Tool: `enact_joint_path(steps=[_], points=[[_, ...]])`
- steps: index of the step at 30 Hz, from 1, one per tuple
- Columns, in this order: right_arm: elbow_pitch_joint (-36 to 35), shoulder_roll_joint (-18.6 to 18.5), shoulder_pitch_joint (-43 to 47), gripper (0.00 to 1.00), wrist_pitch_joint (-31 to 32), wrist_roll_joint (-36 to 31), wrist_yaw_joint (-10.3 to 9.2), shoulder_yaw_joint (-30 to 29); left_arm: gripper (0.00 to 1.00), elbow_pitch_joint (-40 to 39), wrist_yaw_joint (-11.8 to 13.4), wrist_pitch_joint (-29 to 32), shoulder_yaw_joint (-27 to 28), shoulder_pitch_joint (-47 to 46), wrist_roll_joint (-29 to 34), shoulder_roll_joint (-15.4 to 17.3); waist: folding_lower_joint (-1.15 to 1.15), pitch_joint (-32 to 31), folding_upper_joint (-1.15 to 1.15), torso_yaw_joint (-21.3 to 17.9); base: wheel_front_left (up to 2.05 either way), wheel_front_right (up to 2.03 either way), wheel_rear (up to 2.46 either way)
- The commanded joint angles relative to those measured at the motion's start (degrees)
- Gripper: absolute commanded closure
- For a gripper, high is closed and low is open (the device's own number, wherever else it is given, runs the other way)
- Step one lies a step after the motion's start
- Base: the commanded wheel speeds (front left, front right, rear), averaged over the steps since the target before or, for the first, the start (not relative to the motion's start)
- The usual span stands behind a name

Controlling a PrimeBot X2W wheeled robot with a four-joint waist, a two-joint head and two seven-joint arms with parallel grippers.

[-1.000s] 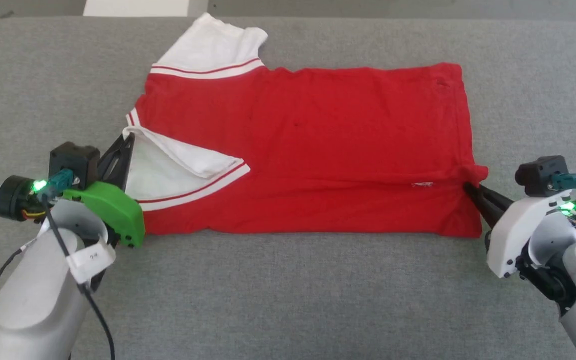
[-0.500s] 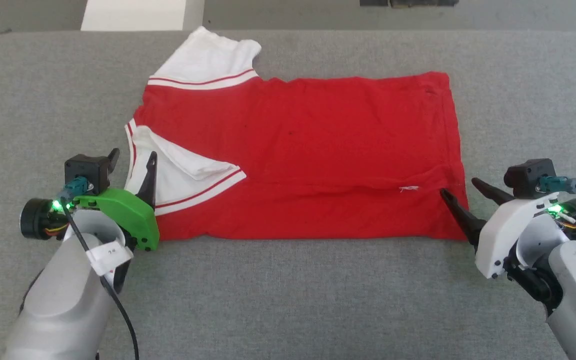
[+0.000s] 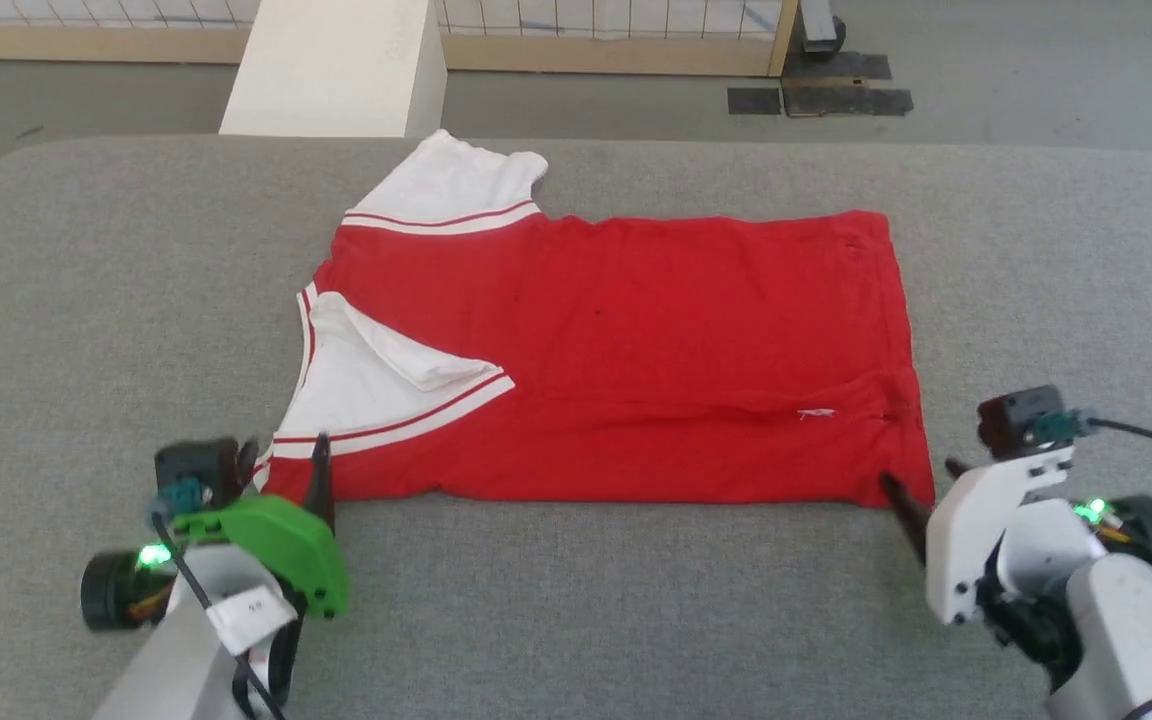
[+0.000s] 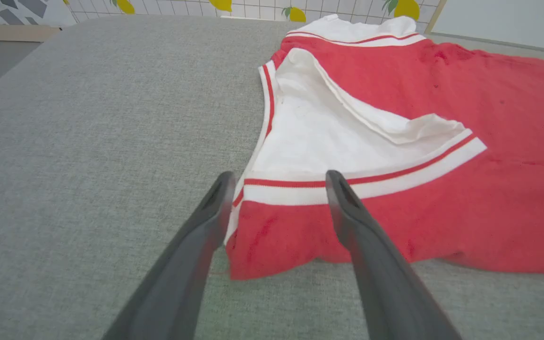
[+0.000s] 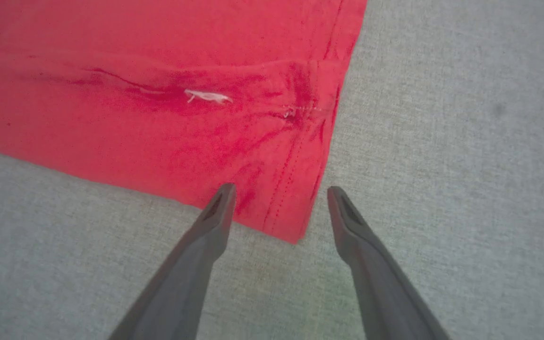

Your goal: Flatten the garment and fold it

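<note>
The garment (image 3: 636,360) lies flat across the middle of the grey padded table (image 3: 86,300), its near white sleeve turned in over the red body. The left gripper (image 3: 286,455), jaws spread and empty, sits at the garment's 7 o'clock corner. The right gripper (image 3: 921,475), likewise spread, sits at 5 o'clock, apparently just clear of the hem.

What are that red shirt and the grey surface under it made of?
The garment looks like soft matte knit, probably cotton; it creases limply and shows stitched hems. The grey surface seems covered in coarse woven fabric, matte and speckled.
</note>
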Motion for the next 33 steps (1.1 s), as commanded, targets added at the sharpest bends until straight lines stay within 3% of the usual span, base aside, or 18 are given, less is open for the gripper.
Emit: enact_joint_path(steps=[1, 4, 7, 11, 21, 23, 28, 33], points=[[-1.26, 1.96, 1.54, 0.0, 1.69, -1.23, -0.09, -1.66, 0.0, -1.46, 1.6, 1.11, 0.19, 1.66, 0.51, 0.98, 0.0, 0.01, 0.0, -0.11, 0.0, 0.0, 0.0], [-4.54, 5.35, 3.65, 0.0, 5.98, -4.07, -0.09, -4.84, 0.0, -5.17, 4.62, 5.11, -0.36, 4.01, 1.32, 2.46, 0.0, 0.39, 0.0, -0.11, 0.0, 0.0, 0.0], [-8.27, 7.15, 5.56, 0.0, 8.87, -5.61, -0.09, -6.37, 0.0, -8.1, 5.87, 8.8, -0.99, 5.01, 1.59, 3.71, 0.0, 1.07, 0.0, -0.09, 0.0, 0.0, 0.0], [-17.27, 9.53, 8.14, 0.0, 12.05, -6.96, -0.09, -8.27, 0.0, -11.03, 9.43, 14.23, -0.41, 4.94, 1.83, 5.89, 0.0, 3.7, 0.0, -1.39, 0.0, 0.0, 0.0], [-20.72, 10.24, 8.43, 0.0, 12.85, -7.87, -0.09, -9.37, 0.0, -7.7, 8.02, 20.36, -2.2, 4.95, -0.4, 5.59, 0.0, 6.21, 0.0, -2.71, 0.0, 0.0, 0.0], [-20.92, 10.29, 8.38, 0.0, 13.12, -8.04, -0.09, -9.56, 1.0, -7.16, 7.29, 20.22, -2.37, 4.85, -0.85, 5.32, 0.0, 6.18, 0.0, -2.53, 0.0, 0.0, 0.0], [-20.82, 10.37, 8.05, 0.0, 14.26, -9.07, -0.09, -10.46, 1.0, -6.14, 5.64, 17.18, -2.45, 4.34, -1.39, 4.08, 0.0, 4.9, 0.0, -1.28, 0.0, 0.0, 0.0], [-18.78, 10.48, 6.73, 0.0, 15.78, -9.96, -0.09, -12.24, 1.0, -8.52, 5.6, 12.5, -2.28, 4.05, -0.29, 3.64, 0.0, 3.6, 0.0, 0.26, 0.0, 0.0, 0.0]])
